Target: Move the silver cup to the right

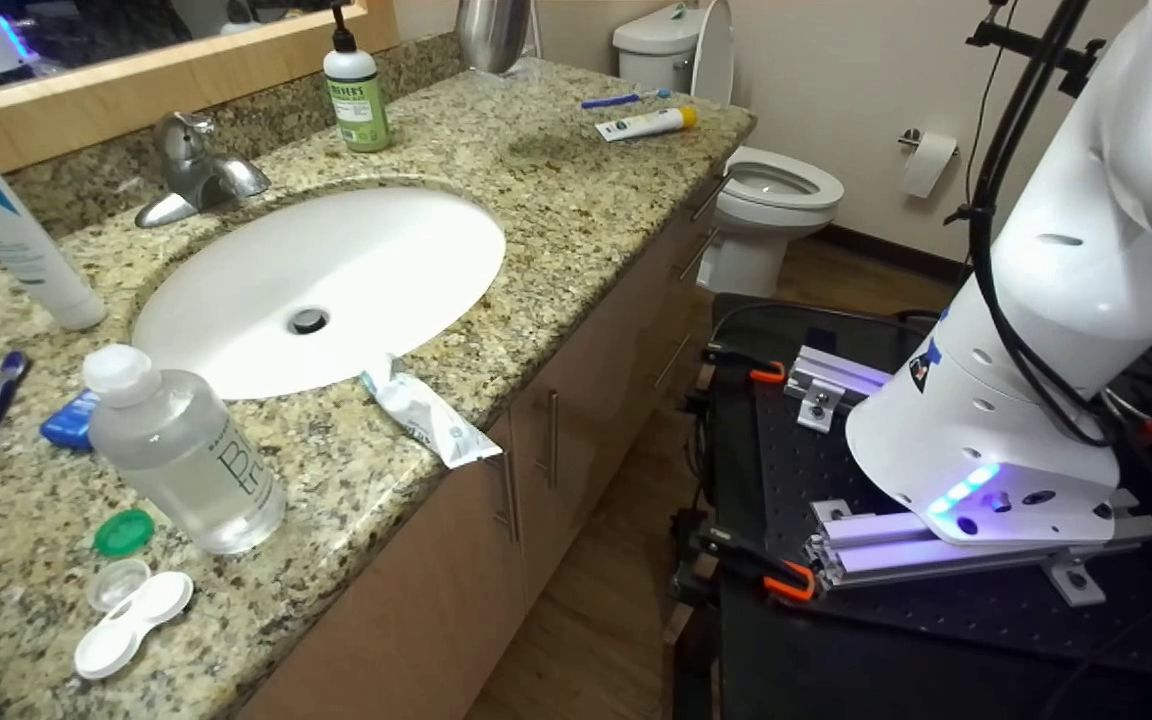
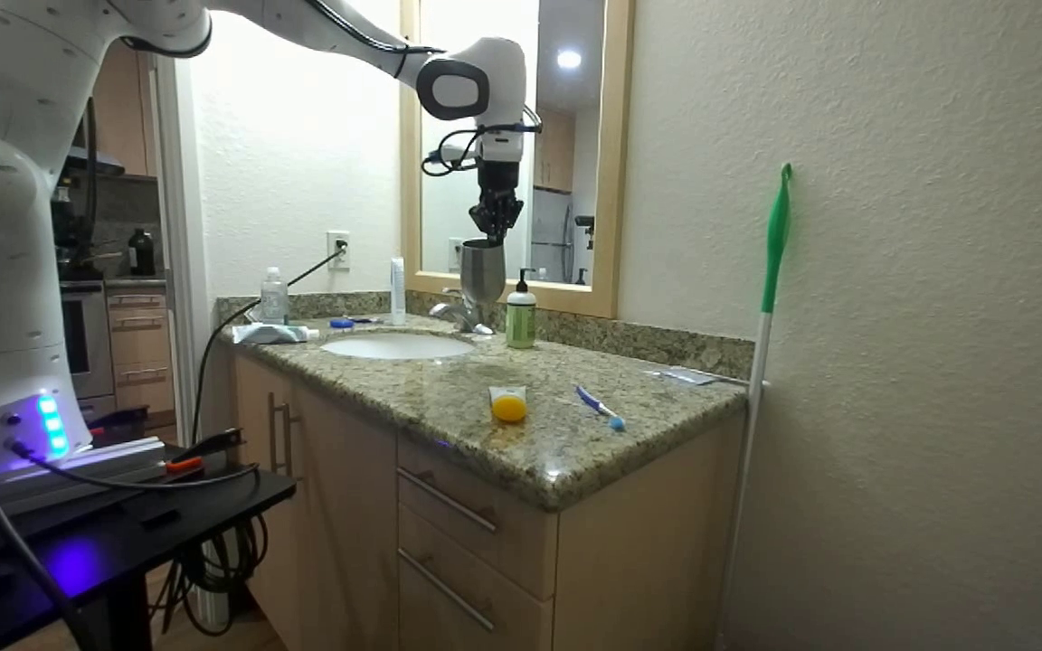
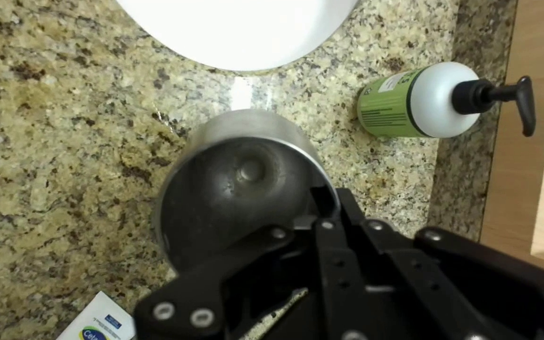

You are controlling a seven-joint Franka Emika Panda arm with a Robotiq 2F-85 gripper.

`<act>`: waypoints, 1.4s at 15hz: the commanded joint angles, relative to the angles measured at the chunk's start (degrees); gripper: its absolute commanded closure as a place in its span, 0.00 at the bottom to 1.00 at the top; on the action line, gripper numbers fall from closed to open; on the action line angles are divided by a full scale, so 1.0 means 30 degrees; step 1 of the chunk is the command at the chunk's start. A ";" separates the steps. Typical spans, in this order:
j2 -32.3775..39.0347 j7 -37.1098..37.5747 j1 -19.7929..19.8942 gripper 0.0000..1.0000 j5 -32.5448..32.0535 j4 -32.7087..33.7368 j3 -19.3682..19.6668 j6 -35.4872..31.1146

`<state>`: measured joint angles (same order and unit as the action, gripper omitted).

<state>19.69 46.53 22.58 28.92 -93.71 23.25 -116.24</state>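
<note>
Cup (image 2: 482,274) of brushed silver metal hangs mouth up above the granite countertop (image 2: 449,389). The Robotiq gripper (image 3: 334,204) is pressed tight on its thin wall at the rim, one finger inside, one outside. Near the cup, apart from it, stands a green-labelled Meyer's pump bottle (image 1: 357,105); around them are a white sink (image 1: 416,260), chrome faucet (image 1: 196,175) and wood-framed mirror (image 2: 566,117).

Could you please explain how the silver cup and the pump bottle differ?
The silver cup is plain grey metal, while the pump bottle is green and white. The cup is open at the top; the bottle has a black pump. The gripper pinches the cup's rim, whereas the bottle stands on the counter. Both are roughly upright.
</note>
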 commanded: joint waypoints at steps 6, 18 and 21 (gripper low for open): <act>0.2103 0.4687 -0.0146 0.99 -0.3913 0.1311 0.0149 -0.0729; 0.3354 0.4346 0.0421 0.99 -0.1178 0.1305 -0.1836 -0.2415; 0.3870 0.4530 0.0527 0.99 -0.1024 0.1515 -0.1919 -0.2095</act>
<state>29.44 59.43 22.84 25.07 -91.02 18.52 -124.13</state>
